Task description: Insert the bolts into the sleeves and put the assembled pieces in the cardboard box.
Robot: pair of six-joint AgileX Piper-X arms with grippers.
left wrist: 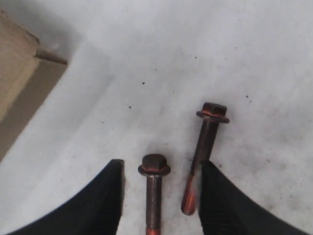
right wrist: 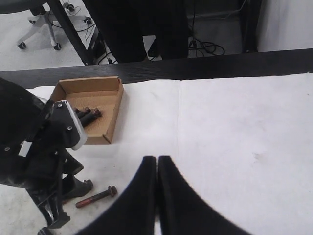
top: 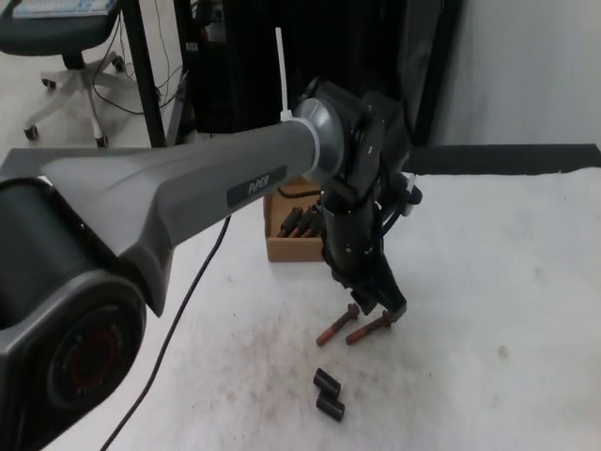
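1. A small dark label plate (top: 256,185) is sitting on the grey forearm link of the left arm (top: 169,183). It is carrying one short line of pale lettering that is running along the link. This is a maker's mark and is not being read off here.
2. The cardboard box (right wrist: 115,110), near the far edge of the table (right wrist: 220,122), is showing plain brown card with nothing legible on it.
3. No numbers or signs are coming through readably anywhere else.
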